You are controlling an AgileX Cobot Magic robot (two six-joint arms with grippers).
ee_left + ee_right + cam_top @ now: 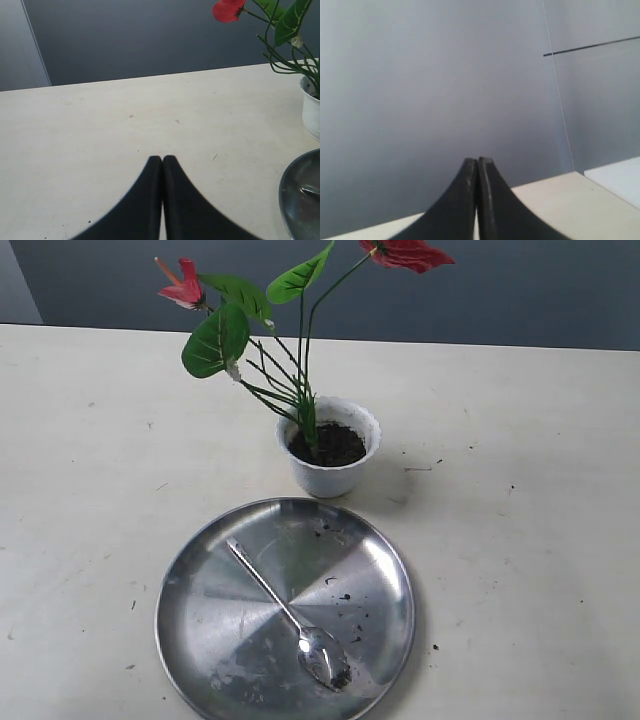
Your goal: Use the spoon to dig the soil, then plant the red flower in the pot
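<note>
As the red flower stands rooted in the soil of the pot, at twelve o'clock from the plate bearing the spoon, the task appears complete, with left gripper and right gripper closed, empty.

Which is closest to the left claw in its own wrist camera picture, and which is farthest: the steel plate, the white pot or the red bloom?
From the left gripper, shut and empty over bare table:
1. Steel plate, just off to one side, only its edge showing.
2. White pot, beyond the plate.
3. Red bloom, highest and farthest, against the dark wall.
</note>
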